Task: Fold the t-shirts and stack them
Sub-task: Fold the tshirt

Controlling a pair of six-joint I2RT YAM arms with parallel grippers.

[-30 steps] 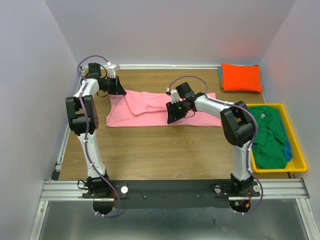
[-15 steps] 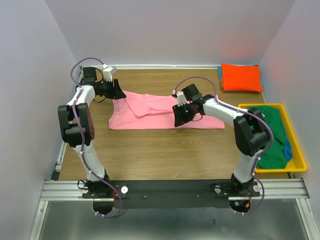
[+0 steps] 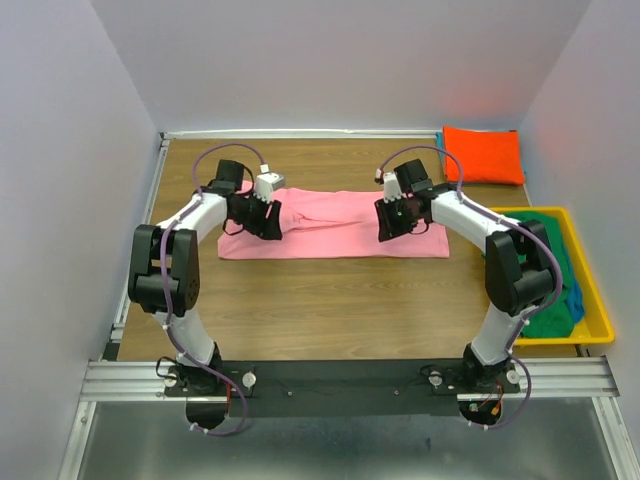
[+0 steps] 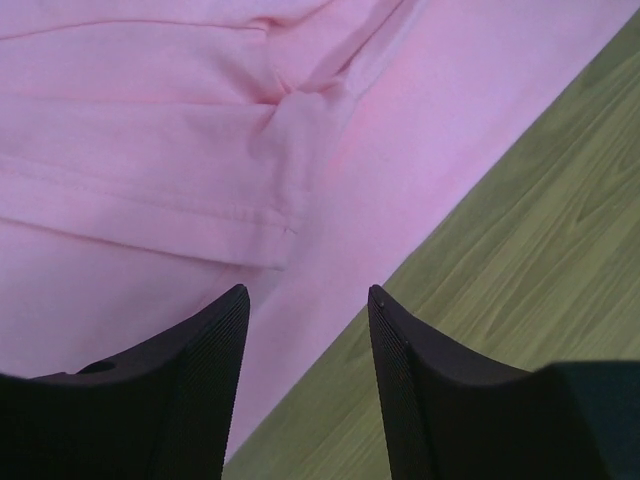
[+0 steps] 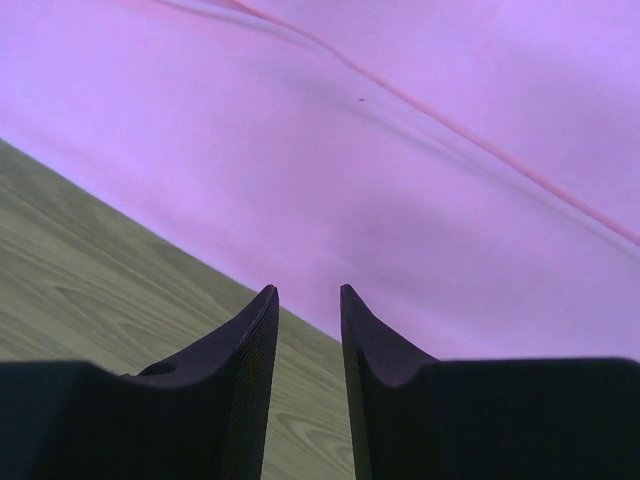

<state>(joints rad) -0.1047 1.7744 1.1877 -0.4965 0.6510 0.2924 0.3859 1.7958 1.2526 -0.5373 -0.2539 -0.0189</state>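
Observation:
The pink t-shirt (image 3: 335,225) lies flat mid-table as a long band, its left sleeve folded in over the body (image 4: 150,150). My left gripper (image 3: 266,226) hovers over its left part. In the left wrist view this gripper (image 4: 308,292) is open and empty above the shirt's near edge. My right gripper (image 3: 391,224) is over the shirt's right part. Its fingers (image 5: 305,292) stand a small gap apart with nothing between them, above the pink cloth (image 5: 400,150) and its edge. A folded orange t-shirt (image 3: 484,155) sits at the back right corner.
A yellow bin (image 3: 560,341) stands at the right edge, holding a crumpled green t-shirt (image 3: 545,270) and a blue one (image 3: 576,300). Bare wooden table (image 3: 330,300) lies in front of the pink shirt. Walls close in the back and both sides.
The left gripper opened, letting go of the sleeve, and swung from the back left corner to over the shirt's left part. The right gripper moved right and back, its gap narrowing.

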